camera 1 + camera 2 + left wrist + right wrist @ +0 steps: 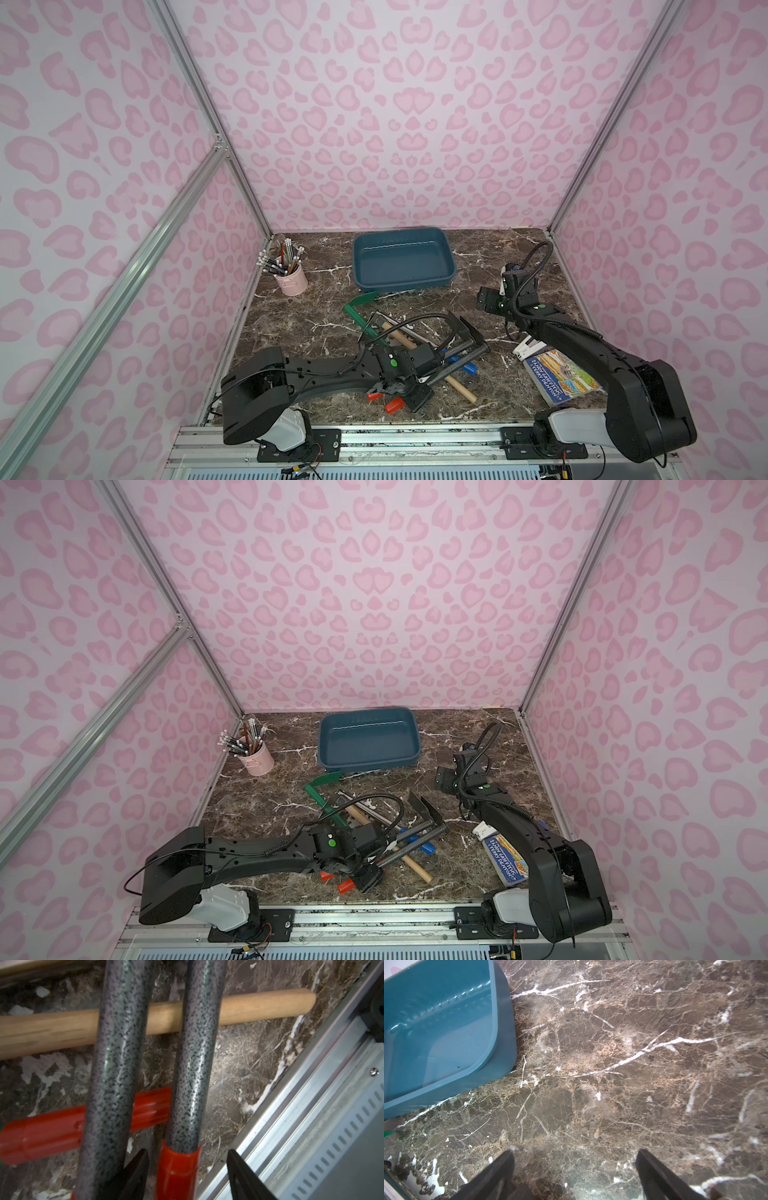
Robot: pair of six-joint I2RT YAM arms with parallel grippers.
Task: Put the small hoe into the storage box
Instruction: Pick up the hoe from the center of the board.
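Note:
The small hoe (pixel 461 360) (pixel 419 839) has a grey speckled shaft (pixel 197 1064), a red grip (pixel 178 1169) and a black blade, and lies on the marble table beside a second tool just like it. My left gripper (pixel 401 395) (pixel 187 1152) is low over the table near the front edge. Its jaws stand apart on either side of that red grip, with a gap showing on one side. The teal storage box (pixel 403 286) (pixel 368 763) (pixel 500 1022) sits empty at the back. My right gripper (pixel 490 301) (pixel 575 1153) hovers open over bare marble, to the right of the box.
A wooden-handled tool (pixel 459 386) lies under the grey shafts. A green tool (pixel 357 309) lies in front of the box. A pink pencil cup (pixel 292 280) stands back left and a book (pixel 557 374) lies front right. A metal rail (pixel 311 1105) runs along the front edge.

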